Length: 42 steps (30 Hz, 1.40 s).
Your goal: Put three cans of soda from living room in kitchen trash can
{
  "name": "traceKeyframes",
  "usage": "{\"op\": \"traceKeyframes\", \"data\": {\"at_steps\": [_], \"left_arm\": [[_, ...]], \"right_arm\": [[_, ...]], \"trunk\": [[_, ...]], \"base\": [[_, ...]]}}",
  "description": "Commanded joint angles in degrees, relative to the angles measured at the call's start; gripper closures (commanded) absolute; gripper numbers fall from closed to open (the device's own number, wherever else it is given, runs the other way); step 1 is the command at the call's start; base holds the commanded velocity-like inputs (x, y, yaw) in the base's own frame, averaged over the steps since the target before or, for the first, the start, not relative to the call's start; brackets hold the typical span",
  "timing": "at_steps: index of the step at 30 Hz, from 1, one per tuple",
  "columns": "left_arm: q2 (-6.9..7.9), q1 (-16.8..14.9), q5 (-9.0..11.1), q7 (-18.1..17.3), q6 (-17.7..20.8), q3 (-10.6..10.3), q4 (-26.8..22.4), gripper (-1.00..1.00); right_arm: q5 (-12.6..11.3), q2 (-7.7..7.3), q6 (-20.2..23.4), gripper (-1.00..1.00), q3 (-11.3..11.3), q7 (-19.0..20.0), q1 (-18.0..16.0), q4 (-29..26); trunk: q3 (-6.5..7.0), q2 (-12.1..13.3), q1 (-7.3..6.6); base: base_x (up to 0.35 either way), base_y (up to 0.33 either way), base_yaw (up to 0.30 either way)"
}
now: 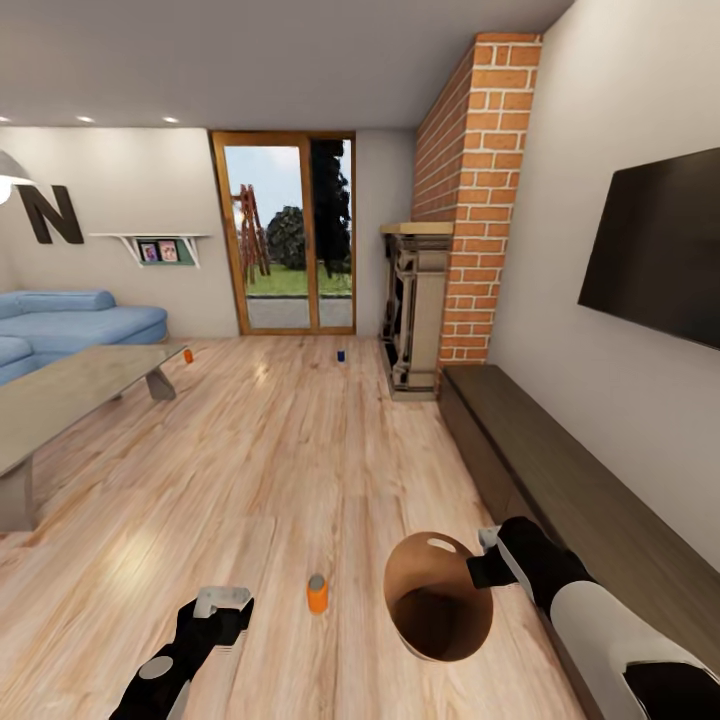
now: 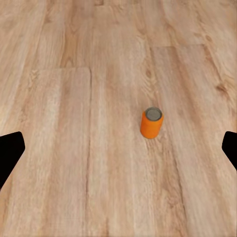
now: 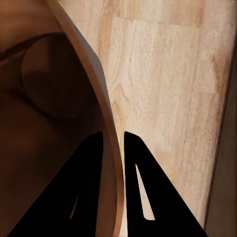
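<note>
So far no can is lying in the bin [image 1: 440,600], which the right gripper [image 1: 484,568] is pinching by its rim, near right. The left gripper [image 1: 222,605] is hovering spread wide, empty, left of the nearest orange can [image 1: 317,593]. Another orange can [image 1: 188,355] and a blue can [image 1: 341,354] are standing far off; the kitchen trip is looking far away.

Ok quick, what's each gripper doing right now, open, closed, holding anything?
Left gripper: open, empty, above the floor near the orange soda can.
Right gripper: shut on the trash can rim, one finger inside, one outside.
</note>
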Motion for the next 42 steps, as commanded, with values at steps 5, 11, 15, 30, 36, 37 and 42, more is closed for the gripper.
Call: {"op": "traceKeyframes", "data": {"at_steps": [5, 11, 15, 30, 36, 37, 42], "left_arm": [[0.00, 0.00, 0.00, 0.00, -0.02, 0.00, -0.02, -1.00], [0.00, 0.00, 0.00, 0.00, 0.00, 0.00, -0.04, -1.00], [0.00, 0.00, 0.00, 0.00, 0.04, 0.00, -0.02, -1.00], [0.00, 0.00, 0.00, 0.00, 0.14, 0.00, -0.06, -1.00], [0.00, 0.00, 0.00, -0.02, 0.16, 0.00, -0.08, -1.00], [0.00, 0.00, 0.00, -0.02, 0.17, 0.00, -0.08, -1.00], [0.00, 0.00, 0.06, -0.06, 0.24, 0.00, -0.08, -1.00]], "right_arm": [[-0.91, 0.01, 0.11, 1.00, -0.08, 0.21, -0.03, -0.03], [-0.90, 0.01, 0.12, 1.00, -0.07, 0.21, -0.04, -0.03], [-0.90, 0.01, 0.15, 1.00, -0.10, 0.21, -0.04, -0.03], [-0.90, 0.01, 0.21, 1.00, -0.13, 0.21, -0.01, -0.03], [-0.90, 0.09, 0.21, 1.00, 0.02, 0.15, -0.03, -0.03], [-0.90, 0.09, 0.21, 1.00, 0.04, 0.14, -0.03, -0.03], [-0.90, 0.10, 0.21, 1.00, 0.10, 0.13, -0.03, -0.02]], "trunk": [[0.01, 0.00, 0.00], [0.01, 0.00, 0.00], [0.01, 0.00, 0.00], [0.01, 0.00, 0.00], [0.01, 0.00, 0.00], [0.01, 0.00, 0.00], [0.01, 0.00, 0.00]], "base": [[0.322, 0.000, 0.000], [0.323, 0.000, 0.000], [0.323, -0.032, 0.000], [0.314, -0.106, -0.092], [0.312, -0.076, -0.145], [0.312, -0.028, -0.050], [0.312, 0.022, -0.018]]}}
